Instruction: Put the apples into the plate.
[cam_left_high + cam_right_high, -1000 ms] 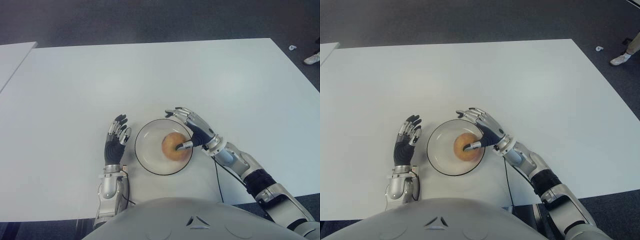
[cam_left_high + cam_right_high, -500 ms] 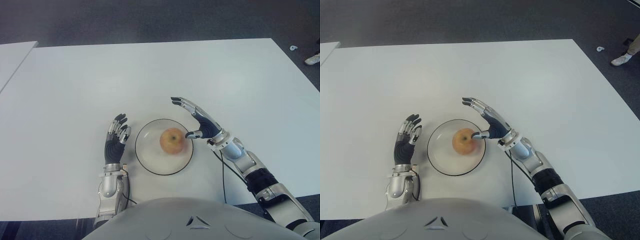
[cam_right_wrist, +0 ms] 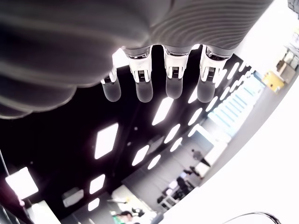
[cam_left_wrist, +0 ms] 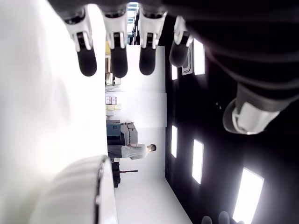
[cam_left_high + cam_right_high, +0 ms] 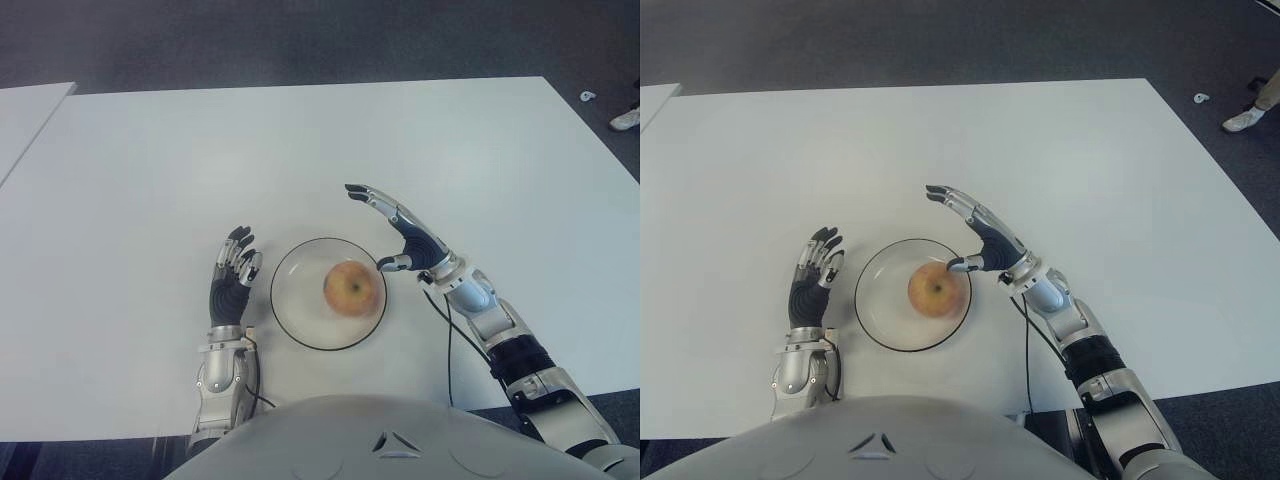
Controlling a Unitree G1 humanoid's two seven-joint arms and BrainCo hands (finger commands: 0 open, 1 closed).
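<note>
Apple (image 5: 352,290) sits stem-end up in the plate (image 5: 296,330) on the white table (image 5: 150,170), right hand (image 5: 405,243) spread empty at its two o'clock, left hand (image 5: 232,280) open at nine, no writing visible.

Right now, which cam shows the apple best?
Left eye view: the apple sits whole and unblocked in the plate, with the open right hand just right of the plate, clear of the fruit. Right eye view shows the apple too, but with the right thumb tip over its upper edge. Neither wrist view shows the apple; the right wrist view catches only a dark curved edge, perhaps the plate's rim.

The apple (image 5: 349,289) lies in the plate (image 5: 290,310), between left hand (image 5: 233,277) and right hand (image 5: 408,240).
</note>
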